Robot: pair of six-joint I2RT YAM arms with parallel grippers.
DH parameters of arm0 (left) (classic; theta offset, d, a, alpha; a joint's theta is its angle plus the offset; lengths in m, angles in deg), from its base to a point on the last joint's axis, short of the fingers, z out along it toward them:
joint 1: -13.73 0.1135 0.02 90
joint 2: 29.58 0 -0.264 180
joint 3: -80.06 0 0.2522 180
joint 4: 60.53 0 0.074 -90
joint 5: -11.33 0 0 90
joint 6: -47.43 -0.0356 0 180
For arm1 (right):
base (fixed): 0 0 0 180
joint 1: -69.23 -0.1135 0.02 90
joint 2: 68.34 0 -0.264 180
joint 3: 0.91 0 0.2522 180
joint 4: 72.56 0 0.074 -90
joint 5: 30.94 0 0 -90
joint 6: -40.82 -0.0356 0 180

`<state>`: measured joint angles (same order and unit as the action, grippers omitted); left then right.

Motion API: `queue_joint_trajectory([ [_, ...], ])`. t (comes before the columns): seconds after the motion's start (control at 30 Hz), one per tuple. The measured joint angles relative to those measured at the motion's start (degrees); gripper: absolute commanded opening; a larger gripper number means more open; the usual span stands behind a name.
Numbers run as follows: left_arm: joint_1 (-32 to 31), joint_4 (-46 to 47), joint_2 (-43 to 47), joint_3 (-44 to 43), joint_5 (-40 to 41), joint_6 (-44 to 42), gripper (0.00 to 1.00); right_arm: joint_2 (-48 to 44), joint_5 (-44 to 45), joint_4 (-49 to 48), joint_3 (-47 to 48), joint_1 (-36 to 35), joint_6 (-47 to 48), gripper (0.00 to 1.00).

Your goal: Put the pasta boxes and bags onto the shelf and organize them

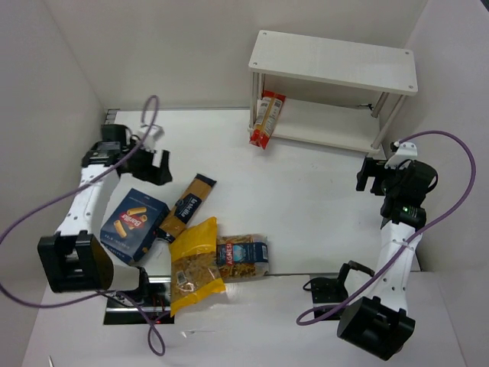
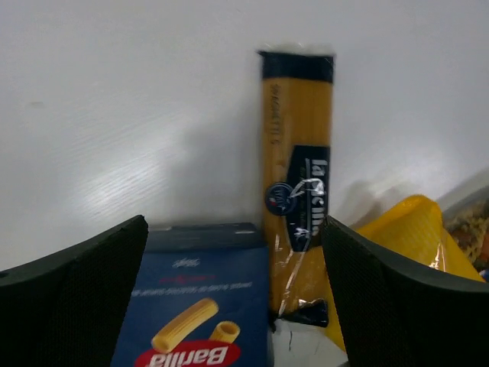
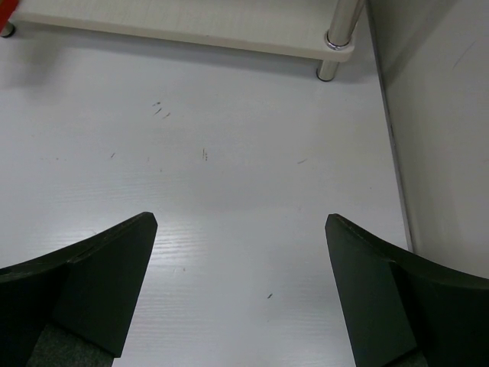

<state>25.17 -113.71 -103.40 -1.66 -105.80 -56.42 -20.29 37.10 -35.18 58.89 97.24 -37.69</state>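
Observation:
The white two-tier shelf point(image 1: 336, 61) stands at the back right, and a red-and-white narrow pack point(image 1: 267, 118) leans at the left end of its lower tier. On the table at the left lie a dark blue box point(image 1: 134, 224), a long spaghetti pack point(image 1: 187, 205), a yellow bag point(image 1: 195, 264) and a clear blue-labelled bag point(image 1: 242, 256). My left gripper point(image 1: 153, 164) hovers open just behind the box point(image 2: 199, 306) and the spaghetti pack point(image 2: 296, 176), holding nothing. Over bare table in front of the shelf's right end point(image 3: 191, 23), my right gripper point(image 1: 370, 176) is open and empty.
White walls close in the table on the left, back and right point(image 3: 443, 115). The shelf's silver leg point(image 3: 336, 38) stands near the right wall. Purple cables point(image 1: 46, 214) loop from both arms. A metal strip point(image 1: 130, 306) lies at the near edge by the yellow bag.

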Motion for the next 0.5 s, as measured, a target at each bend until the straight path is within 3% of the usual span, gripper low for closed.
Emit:
queue_joint_trajectory([
  [0.2, -19.98, -1.16, -6.69, 2.78, 9.03, -1.75, 1.00, 0.00, -1.31, 0.04, -0.35, 2.08, 0.44, 1.00],
  [0.37, -26.69, 2.25, -7.85, 6.05, 17.86, -1.16, 1.00, 0.00, -2.97, 0.07, -0.42, 4.13, 1.22, 1.00],
  [0.5, -27.76, 5.03, -10.23, 7.21, 23.50, 1.20, 1.00, 0.00, -4.24, 0.15, -0.42, 5.44, 1.60, 1.00],
])
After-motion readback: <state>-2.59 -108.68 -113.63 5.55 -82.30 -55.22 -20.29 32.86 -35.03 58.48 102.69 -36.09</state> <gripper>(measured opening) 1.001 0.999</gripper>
